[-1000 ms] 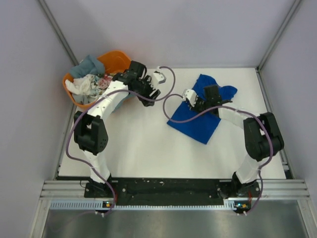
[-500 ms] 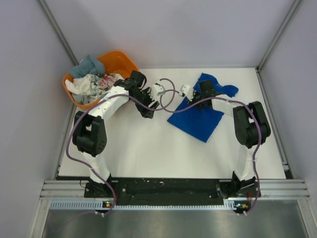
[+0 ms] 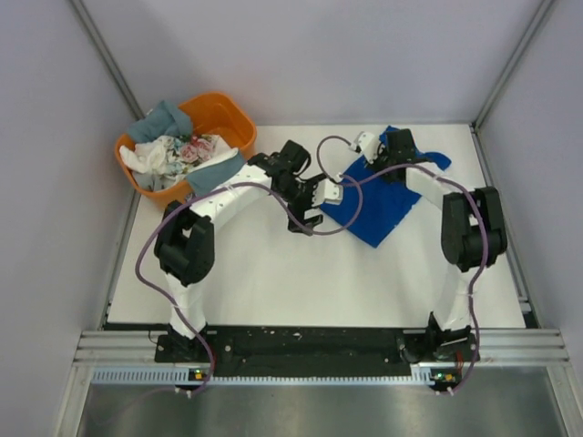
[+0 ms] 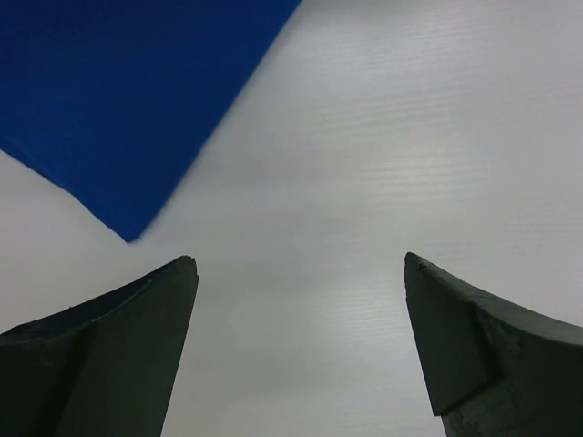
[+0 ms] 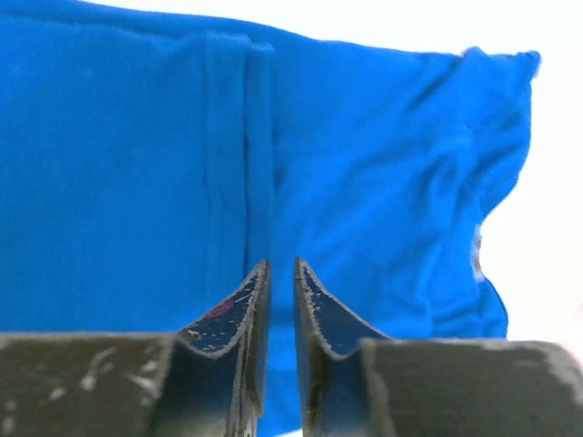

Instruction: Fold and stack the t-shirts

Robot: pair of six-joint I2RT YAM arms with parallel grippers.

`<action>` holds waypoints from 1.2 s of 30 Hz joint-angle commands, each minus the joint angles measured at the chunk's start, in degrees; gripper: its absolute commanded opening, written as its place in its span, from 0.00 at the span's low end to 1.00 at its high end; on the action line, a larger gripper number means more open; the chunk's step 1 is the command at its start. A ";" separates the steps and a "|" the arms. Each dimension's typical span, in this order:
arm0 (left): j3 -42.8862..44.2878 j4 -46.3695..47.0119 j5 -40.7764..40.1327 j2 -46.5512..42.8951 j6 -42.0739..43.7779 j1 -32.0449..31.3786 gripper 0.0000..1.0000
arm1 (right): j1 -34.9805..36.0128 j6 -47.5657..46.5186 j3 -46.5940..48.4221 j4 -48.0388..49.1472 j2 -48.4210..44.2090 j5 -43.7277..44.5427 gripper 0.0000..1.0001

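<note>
Blue t-shirt (image 3: 383,218), L arm (image 3: 228,193) outstretched beside, R arm (image 3: 435,187) bent over

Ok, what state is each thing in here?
blue t-shirt: lying on the table, partly folded, far end rumpled.
left gripper: open, empty, over bare table by the shirt's corner.
right gripper: nearly shut, above the shirt.
orange tub: holds a heap of unfolded shirts.

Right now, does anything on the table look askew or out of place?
The blue t-shirt lies skewed to the edges of the table, its far end bunched and wrinkled. In the orange tub the other shirts are a loose heap, a grey-blue one hanging over the rim. Nothing looks spilled or damaged.
</note>
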 commanded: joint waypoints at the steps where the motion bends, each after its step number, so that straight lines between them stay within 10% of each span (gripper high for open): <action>1: 8.68 3.46 6.79 5.96 13.14 0.21 0.99 | -0.88 3.34 -6.43 1.63 -16.06 -8.97 0.23; 5: 11.76 6.44 4.87 10.26 22.02 -0.06 0.99 | -0.71 3.42 -20.05 6.11 -29.76 -18.11 0.46; 13: 11.85 9.79 -0.41 16.25 34.87 -0.15 0.91 | 6.04 -7.64 -39.94 0.51 -46.93 -17.71 0.53; 18: 11.68 10.41 -2.52 17.83 37.15 -0.32 0.69 | 10.97 -7.13 -43.02 -4.07 -47.47 -16.03 0.54; 29: 8.34 14.27 -9.63 19.33 40.58 -0.32 0.67 | 14.32 -5.19 -44.34 0.58 -37.01 -8.73 0.53; 36: 8.69 16.38 -9.29 20.29 40.85 -0.41 0.54 | 13.97 -5.97 -47.41 1.47 -46.93 -7.24 0.59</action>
